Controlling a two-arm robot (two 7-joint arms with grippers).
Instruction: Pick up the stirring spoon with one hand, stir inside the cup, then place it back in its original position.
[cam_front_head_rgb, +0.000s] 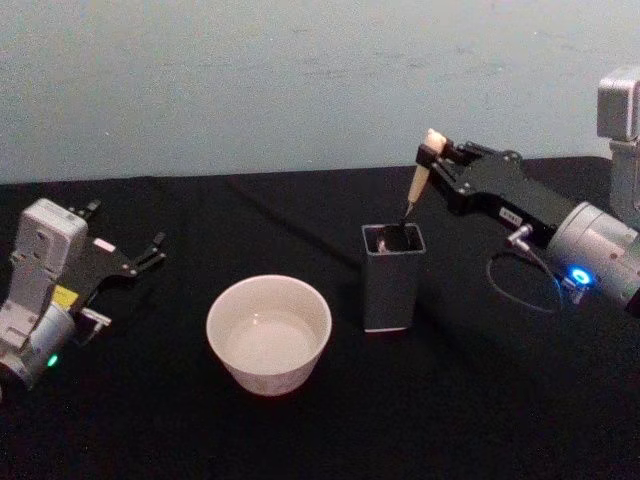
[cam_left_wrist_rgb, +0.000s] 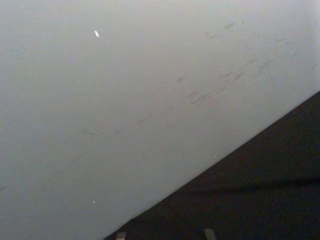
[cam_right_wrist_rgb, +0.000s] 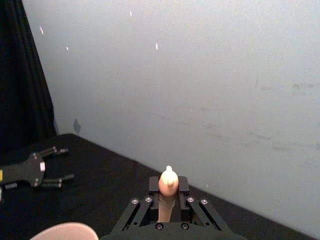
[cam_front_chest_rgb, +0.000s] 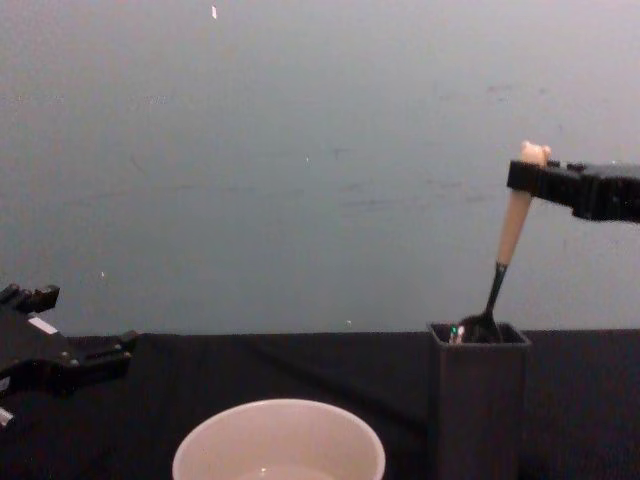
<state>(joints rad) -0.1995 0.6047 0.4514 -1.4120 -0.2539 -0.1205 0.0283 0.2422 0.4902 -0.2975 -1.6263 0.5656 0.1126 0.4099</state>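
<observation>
The stirring spoon (cam_front_head_rgb: 418, 184) stands tilted, its pale beige handle up and its silver bowl just inside the mouth of the dark grey square holder (cam_front_head_rgb: 391, 277). My right gripper (cam_front_head_rgb: 436, 150) is shut on the top of the handle, below the bear head. From the chest the spoon (cam_front_chest_rgb: 512, 232) rises out of the holder (cam_front_chest_rgb: 479, 400) to the right gripper (cam_front_chest_rgb: 531, 176). The bear head (cam_right_wrist_rgb: 168, 181) shows between the right fingers. The cream-white cup (cam_front_head_rgb: 269, 332) sits left of the holder, nearer to me. My left gripper (cam_front_head_rgb: 125, 240) rests open at the far left.
A black cloth covers the table (cam_front_head_rgb: 480, 400), which ends at a pale grey wall (cam_front_head_rgb: 300, 80) behind. A thin cable loop (cam_front_head_rgb: 522, 283) hangs from the right arm. Bare cloth lies between the cup and the left gripper.
</observation>
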